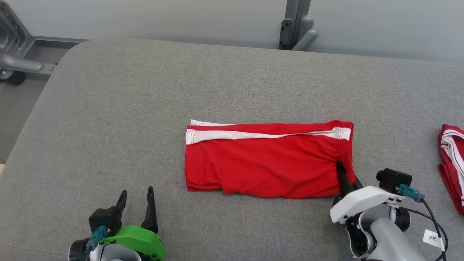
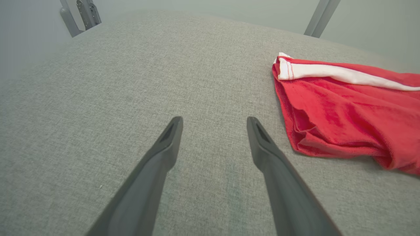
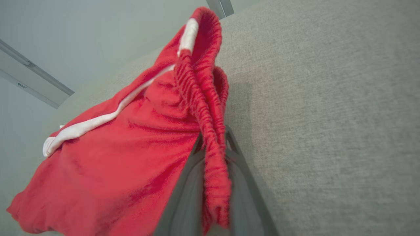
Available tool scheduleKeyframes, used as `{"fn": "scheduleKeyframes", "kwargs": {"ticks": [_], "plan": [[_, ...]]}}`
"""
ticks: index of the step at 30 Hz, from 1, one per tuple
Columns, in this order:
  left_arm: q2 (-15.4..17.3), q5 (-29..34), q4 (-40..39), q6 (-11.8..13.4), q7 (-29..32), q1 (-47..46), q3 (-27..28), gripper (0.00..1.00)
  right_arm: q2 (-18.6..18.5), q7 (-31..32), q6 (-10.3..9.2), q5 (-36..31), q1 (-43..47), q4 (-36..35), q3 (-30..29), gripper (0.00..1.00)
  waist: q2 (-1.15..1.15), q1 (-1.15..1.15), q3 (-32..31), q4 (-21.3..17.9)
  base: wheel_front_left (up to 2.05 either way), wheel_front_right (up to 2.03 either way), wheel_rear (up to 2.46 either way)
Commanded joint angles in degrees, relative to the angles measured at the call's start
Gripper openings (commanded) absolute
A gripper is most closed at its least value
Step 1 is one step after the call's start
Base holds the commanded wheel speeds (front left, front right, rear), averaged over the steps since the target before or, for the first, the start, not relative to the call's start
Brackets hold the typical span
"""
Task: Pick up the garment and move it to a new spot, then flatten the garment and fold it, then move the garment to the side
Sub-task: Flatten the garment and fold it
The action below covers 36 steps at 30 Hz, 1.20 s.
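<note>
The garment is a pair of red shorts with a white side stripe, lying folded in the middle of the grey padded table. My right gripper is shut on the garment's ribbed waistband at its right end. The right wrist view shows that waistband pinched between the two fingers, with the cloth pulled up a little. My left gripper stands open over bare table at the lower left, apart from the garment's left edge. Its fingers hold nothing.
Another red and white garment lies at the table's right edge. A grey metal frame stands behind the table, and more frame parts at the far left. The table's left edge curves away near my left arm.
</note>
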Motion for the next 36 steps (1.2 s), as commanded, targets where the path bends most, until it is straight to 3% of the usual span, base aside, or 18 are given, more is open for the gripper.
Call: {"fn": "scheduleKeyframes", "kwargs": {"ticks": [1,7,11,17,25,26,27,33,36], "plan": [[0.2,0.0,-0.2,0.1,0.0,0.6,0.3,1.00,-0.3,0.0,-0.02,0.5,0.5,-0.9,0.5,0.00,0.00,0.00,-0.2,-0.2,0.00,0.00,0.00],[0.2,-1.0,-0.9,0.3,0.0,0.9,-0.5,1.00,-2.9,0.0,-0.02,4.7,0.5,-10.9,10.7,0.00,0.00,0.00,-0.5,-0.7,0.00,0.00,0.00],[0.2,-2.1,-1.2,0.3,0.0,-0.2,-2.4,1.00,-3.6,0.3,-0.02,7.5,-1.7,-13.0,18.1,0.00,0.00,0.00,-0.6,1.2,0.00,0.00,0.00],[0.2,-3.3,-1.2,1.0,0.0,-0.4,-5.0,1.00,-2.9,1.6,-0.01,10.6,-6.8,-10.7,26.1,0.00,0.00,0.00,-0.6,6.4,0.00,0.00,0.00],[0.2,-4.0,-1.1,1.5,0.0,0.2,-6.4,1.00,-1.6,1.2,-0.01,10.3,-13.9,-1.3,32.9,0.00,0.00,0.00,0.0,13.3,0.00,0.00,0.00],[0.2,-3.9,-1.1,1.4,0.0,0.2,-6.4,1.00,-1.3,1.2,-0.01,9.9,-14.6,0.2,33.8,0.79,0.00,0.00,0.0,13.7,0.00,0.00,0.00],[0.2,-3.9,-1.0,1.4,0.0,0.3,-6.3,1.00,-0.9,0.9,-0.01,10.1,-15.2,1.1,34.6,1.00,0.00,0.00,0.1,14.0,0.00,0.00,0.00],[0.2,-3.5,-1.6,2.2,0.0,0.3,-4.6,1.00,-0.3,0.0,-0.01,12.3,-16.6,0.8,36.1,1.00,0.00,0.00,-0.1,11.9,0.00,0.00,0.00],[0.2,-2.5,-2.3,2.4,0.0,0.5,-3.0,1.00,-0.8,-0.1,-0.02,9.9,-15.1,-1.8,31.8,1.00,0.00,0.00,-0.6,9.1,0.00,0.00,0.00]]}}
